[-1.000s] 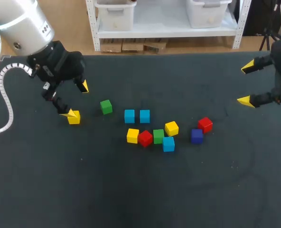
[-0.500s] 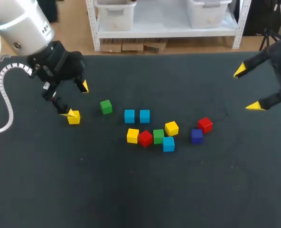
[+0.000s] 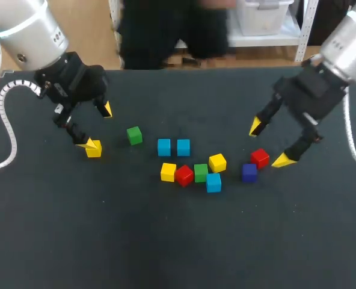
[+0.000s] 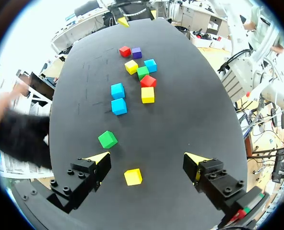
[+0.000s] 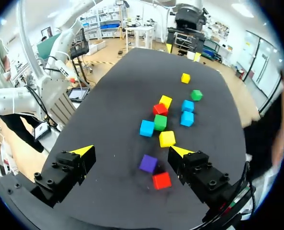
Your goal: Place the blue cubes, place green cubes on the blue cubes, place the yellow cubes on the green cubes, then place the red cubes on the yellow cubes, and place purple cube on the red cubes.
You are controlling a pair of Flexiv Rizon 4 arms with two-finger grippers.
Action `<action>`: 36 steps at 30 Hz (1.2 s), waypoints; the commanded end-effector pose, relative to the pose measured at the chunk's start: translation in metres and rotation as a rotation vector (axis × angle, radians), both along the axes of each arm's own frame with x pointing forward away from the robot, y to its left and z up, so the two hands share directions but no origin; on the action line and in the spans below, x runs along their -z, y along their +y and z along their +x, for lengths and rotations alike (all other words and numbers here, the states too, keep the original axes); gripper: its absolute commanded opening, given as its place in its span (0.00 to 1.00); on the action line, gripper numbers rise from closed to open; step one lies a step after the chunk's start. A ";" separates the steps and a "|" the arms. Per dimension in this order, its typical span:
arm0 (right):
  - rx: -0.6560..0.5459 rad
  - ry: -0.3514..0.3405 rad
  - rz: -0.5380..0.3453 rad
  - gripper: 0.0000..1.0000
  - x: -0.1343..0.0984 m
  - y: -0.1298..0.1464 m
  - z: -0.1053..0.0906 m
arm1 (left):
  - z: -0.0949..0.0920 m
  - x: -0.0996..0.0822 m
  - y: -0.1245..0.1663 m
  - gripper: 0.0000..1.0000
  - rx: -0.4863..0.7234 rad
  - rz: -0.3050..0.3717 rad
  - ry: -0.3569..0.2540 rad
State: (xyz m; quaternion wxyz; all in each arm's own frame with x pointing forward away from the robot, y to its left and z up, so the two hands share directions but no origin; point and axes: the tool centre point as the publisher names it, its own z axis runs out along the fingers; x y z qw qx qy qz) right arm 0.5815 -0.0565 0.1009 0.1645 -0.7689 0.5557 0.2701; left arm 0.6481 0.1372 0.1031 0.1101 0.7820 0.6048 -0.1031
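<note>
Several cubes lie mid-table: two blue cubes [image 3: 163, 147] [image 3: 183, 146] side by side, and in front of them a cluster of yellow [image 3: 168, 172], red [image 3: 184, 175], green [image 3: 201, 173], blue [image 3: 213, 182] and yellow [image 3: 217, 162]. A purple cube [image 3: 249, 172] and a red cube [image 3: 260, 158] sit to the right. My right gripper [image 3: 268, 143] hangs open just above that pair; in its wrist view the purple cube [image 5: 148, 163] lies between the fingers. My left gripper [image 3: 98, 126] is open over a lone yellow cube [image 3: 94, 149], with a green cube [image 3: 134, 135] beside it.
The dark table [image 3: 166, 241] has free room in front of the cubes and behind them. A coiled white cable [image 3: 6, 120] trails off my left arm at the table's left edge.
My right arm has swung in from the table's right edge toward the middle and now hangs over the red and purple cubes. The left arm and all cubes are unchanged.
</note>
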 end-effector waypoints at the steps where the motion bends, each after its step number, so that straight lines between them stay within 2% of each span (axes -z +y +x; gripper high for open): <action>1: 0.005 0.011 -0.010 1.00 0.022 0.019 -0.003 | 0.001 0.000 0.001 1.00 0.002 -0.001 0.001; 7: 0.053 -0.005 0.002 1.00 0.046 0.041 -0.011 | 0.001 0.000 0.001 1.00 0.002 -0.001 0.001; 12: 0.055 -0.055 -0.056 1.00 0.055 0.055 -0.016 | 0.001 0.000 0.001 1.00 0.002 -0.001 0.001; 18: 0.049 -0.061 -0.053 1.00 0.067 0.068 -0.017 | 0.001 0.000 0.001 1.00 0.002 -0.001 0.001; 25: 0.062 -0.036 -0.066 1.00 0.080 0.070 -0.024 | 0.001 0.000 0.001 1.00 0.002 -0.001 0.001; 36: 0.109 -0.014 -0.073 1.00 0.096 0.068 -0.023 | 0.001 0.000 0.001 1.00 0.002 -0.001 0.001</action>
